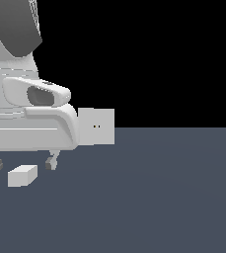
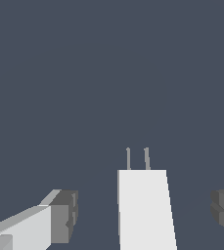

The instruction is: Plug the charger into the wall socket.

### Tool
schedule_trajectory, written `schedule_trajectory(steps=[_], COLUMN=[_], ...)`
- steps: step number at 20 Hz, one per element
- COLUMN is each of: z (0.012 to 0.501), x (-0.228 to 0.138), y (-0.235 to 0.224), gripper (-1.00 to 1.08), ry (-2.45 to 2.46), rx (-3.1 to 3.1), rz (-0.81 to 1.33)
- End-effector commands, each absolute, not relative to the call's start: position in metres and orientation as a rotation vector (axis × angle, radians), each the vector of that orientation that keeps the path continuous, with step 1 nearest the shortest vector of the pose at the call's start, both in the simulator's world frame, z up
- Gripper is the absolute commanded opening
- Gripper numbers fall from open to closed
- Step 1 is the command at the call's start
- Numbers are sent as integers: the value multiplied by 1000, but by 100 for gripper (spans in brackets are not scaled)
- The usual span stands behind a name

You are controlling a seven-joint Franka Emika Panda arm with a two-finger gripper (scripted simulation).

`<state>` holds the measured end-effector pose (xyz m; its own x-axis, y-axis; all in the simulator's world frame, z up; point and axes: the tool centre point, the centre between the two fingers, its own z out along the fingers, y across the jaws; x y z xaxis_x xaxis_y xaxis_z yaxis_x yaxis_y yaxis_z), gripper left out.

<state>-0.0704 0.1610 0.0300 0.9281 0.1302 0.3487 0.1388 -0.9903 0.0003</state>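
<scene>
Grey-padded fingers [image 2: 64, 217] of the gripper [image 1: 21, 164] stand wide apart with nothing between them gripped; in the wrist view the charger [image 2: 145, 210] lies in the gap between the two pads, touching neither. That white block rests flat on the dark slate floor [image 1: 159, 197], and from its far end two thin grey prongs [image 2: 137, 158] stick out side by side. In the exterior view the charger [image 1: 22, 176] sits just below the fingertips, close to the floor's edge on the exterior view's left, and the gripper hangs above it without contact. The white arm [image 1: 25, 113] fills the upper part of the exterior view's left and hides whatever lies behind it. Just beside the arm's rounded casing, toward the exterior view's right, the wall socket [image 1: 97, 127] stands upright at the floor's far edge, a flat white square plate with two tiny dark holes at its centre. Charger and socket are well apart, nearer and farther on the floor.
</scene>
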Motion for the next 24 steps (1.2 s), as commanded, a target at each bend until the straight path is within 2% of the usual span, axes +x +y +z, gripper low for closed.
schedule_trajectory(steps=[1, 7, 8, 24], z=[21, 12, 12, 17], x=[-70, -70, -70, -68], y=[161, 161, 161, 154], gripper=[100, 100, -100, -100], ry=[-213, -213, -213, -212], rx=[-3061, -3060, -3060, -3061], rz=[-552, -552, -552, -552])
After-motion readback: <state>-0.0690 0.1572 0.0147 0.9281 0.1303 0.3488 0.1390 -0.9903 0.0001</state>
